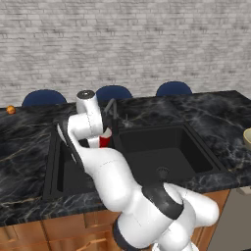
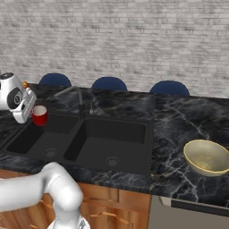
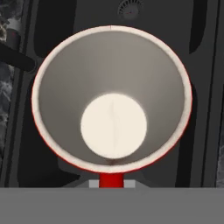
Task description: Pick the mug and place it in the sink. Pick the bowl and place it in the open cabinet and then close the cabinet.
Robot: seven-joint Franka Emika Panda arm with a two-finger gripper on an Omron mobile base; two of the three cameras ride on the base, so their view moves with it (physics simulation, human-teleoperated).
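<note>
The small red cylindrical mug with white inside [image 2: 40,115] is clamped at its handle by the two-finger gripper [image 2: 32,112] and hangs above the left basin of the black double-basin sink [image 2: 134,154], so the first part of the task is near its end (it is only my judgement). The mug is not yet set down. The wide pale yellow-tan bowl [image 2: 207,157] waits on the black marble counter [image 2: 174,116], right of the sink; placing it in the cabinet and closing the door is all left.
</note>
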